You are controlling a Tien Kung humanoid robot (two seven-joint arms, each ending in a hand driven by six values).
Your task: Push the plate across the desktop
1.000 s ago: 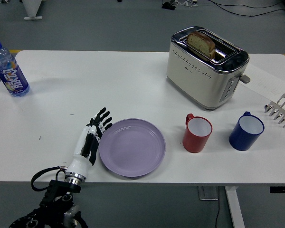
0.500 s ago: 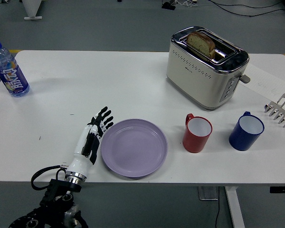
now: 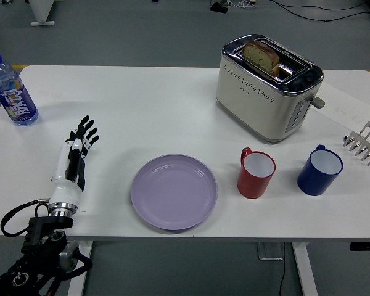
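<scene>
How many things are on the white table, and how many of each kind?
Cups: 2, red cup and blue cup
Plates: 1, purple plate
Toasters: 1, toaster with a bread slice
Bottles: 1, water bottle
Metal racks: 1, rack at the right edge
Total: 6, or 7 counting the bread

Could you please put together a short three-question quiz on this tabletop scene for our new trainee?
1. True or false: the left hand touches the purple plate.
2. Which mug stands nearer the plate: A red mug, B blue mug?
3. What sits in the toaster slot?

Key: 1 false, they lie apart; 2 A; 3 a slice of bread.
</scene>
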